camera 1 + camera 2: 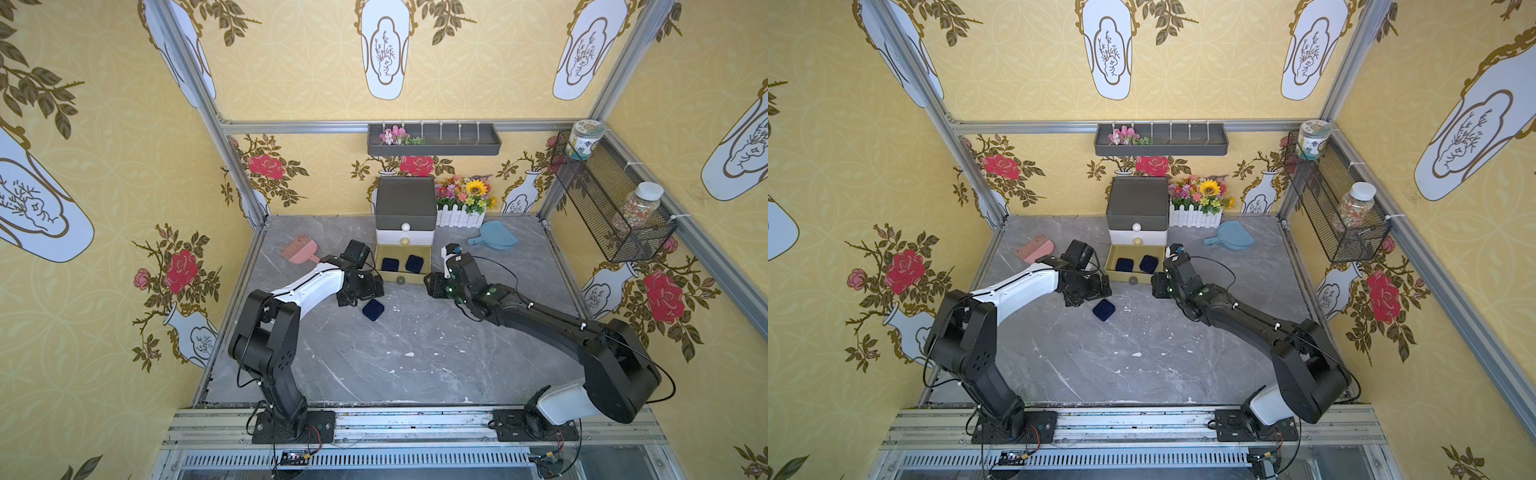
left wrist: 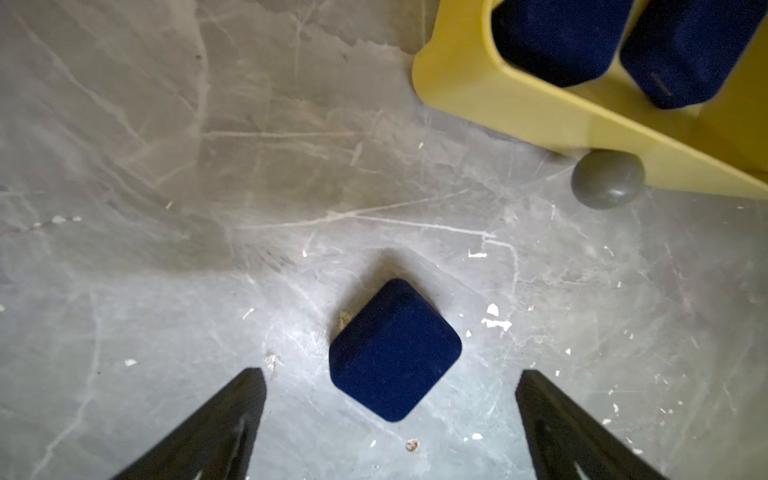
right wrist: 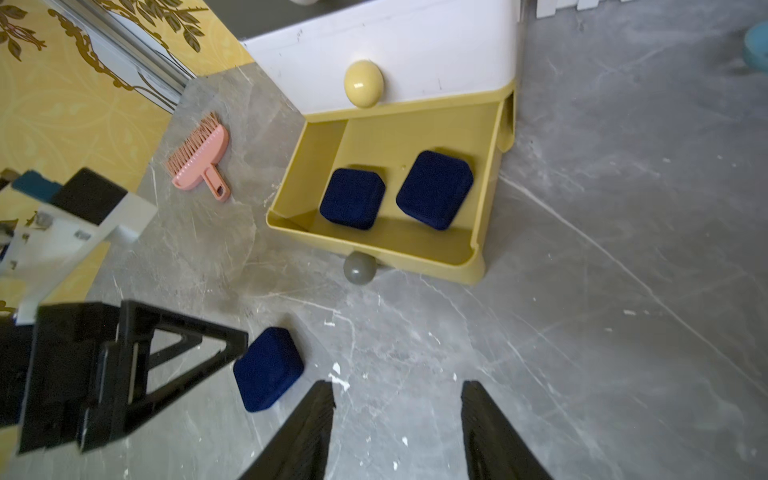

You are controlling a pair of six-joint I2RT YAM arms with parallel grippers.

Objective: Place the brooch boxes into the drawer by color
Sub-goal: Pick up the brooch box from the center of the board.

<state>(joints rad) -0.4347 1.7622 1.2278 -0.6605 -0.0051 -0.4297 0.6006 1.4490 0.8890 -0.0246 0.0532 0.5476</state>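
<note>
Bright, even light, faint soft shadows — wide-angle bowing at top-view edges, drawer (image 2: 498,99) blurred in left wrist view.

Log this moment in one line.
left gripper: open, poised at loose navy box on table | right gripper: open, empty | yellow drawer: open, two navy boxes inside

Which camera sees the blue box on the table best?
The left wrist view: the navy box sits whole, large and unblocked. In both top views it is tiny; the right wrist view shows it smaller.
</note>
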